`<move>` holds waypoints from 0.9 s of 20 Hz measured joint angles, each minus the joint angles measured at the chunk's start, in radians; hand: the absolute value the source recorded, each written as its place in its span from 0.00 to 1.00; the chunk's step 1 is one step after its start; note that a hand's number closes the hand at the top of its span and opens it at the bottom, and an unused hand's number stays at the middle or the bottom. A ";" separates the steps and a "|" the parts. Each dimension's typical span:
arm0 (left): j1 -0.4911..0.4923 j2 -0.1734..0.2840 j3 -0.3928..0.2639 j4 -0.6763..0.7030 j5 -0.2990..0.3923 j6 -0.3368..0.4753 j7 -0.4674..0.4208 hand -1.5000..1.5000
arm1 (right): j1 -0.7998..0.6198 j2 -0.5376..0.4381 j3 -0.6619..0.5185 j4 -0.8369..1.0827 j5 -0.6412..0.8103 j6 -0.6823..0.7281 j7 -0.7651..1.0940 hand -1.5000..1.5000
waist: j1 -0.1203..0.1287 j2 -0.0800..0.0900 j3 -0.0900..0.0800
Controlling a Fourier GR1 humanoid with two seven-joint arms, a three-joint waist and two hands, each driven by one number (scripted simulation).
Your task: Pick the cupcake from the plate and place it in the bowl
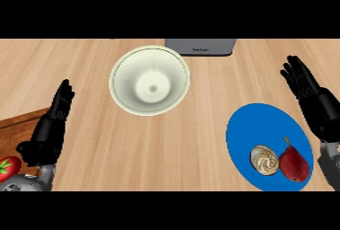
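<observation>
Blue plate (249, 123), lower right of the head view, lying on the pale wooden counter (199, 148). On its near part sits the cupcake (264, 160), seen from above as a cream and tan swirl, with a dark red pear (295, 164) touching it on the right side, stem pointing away from me. The cupcake is on the plate and not in the bowl. White bowl (150, 81), upper centre, mouth up and holding nothing, well apart from the plate, to its upper left. Behind the bowl, at the far edge of the counter, a dark grey flat object (201, 46), partly cut off by the frame. My right hand (304, 83) stands just beyond the plate's right rim, fingers straight and pointing away from me, released and grasping nothing; it does not touch the cupcake. My left hand (56, 114) shows at the left, also released, fingers straight and pointing away, holding nothing. Beneath my left forearm lies a darker wooden board (16, 123), and a red tomato (8, 167) with a green stalk sits at the lower left edge.
</observation>
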 measured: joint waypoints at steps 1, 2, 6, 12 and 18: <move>-0.001 0.001 0.002 -0.012 -0.002 -0.001 0.012 0.50 | -0.013 -0.005 -0.017 0.021 -0.025 0.038 -0.013 1.00 | 0.000 0.002 0.003; -0.004 0.003 0.009 -0.004 -0.002 -0.004 0.008 0.50 | -0.005 -0.008 -0.025 0.036 -0.059 0.094 -0.045 1.00 | -0.002 0.005 0.005; -0.036 0.031 0.035 0.004 -0.017 0.003 0.026 0.50 | 0.010 -0.011 -0.025 0.080 -0.226 0.367 -0.132 1.00 | 0.003 0.017 0.017; -0.086 0.036 0.039 0.022 -0.012 -0.010 0.089 0.50 | 0.049 -0.061 -0.155 0.332 -0.206 0.506 -0.386 0.00 | -0.004 0.026 0.020; -0.126 0.036 0.035 0.030 -0.023 -0.016 0.138 0.50 | 0.060 -0.184 -0.178 0.432 -0.070 0.634 -0.593 0.00 | 0.001 0.021 0.020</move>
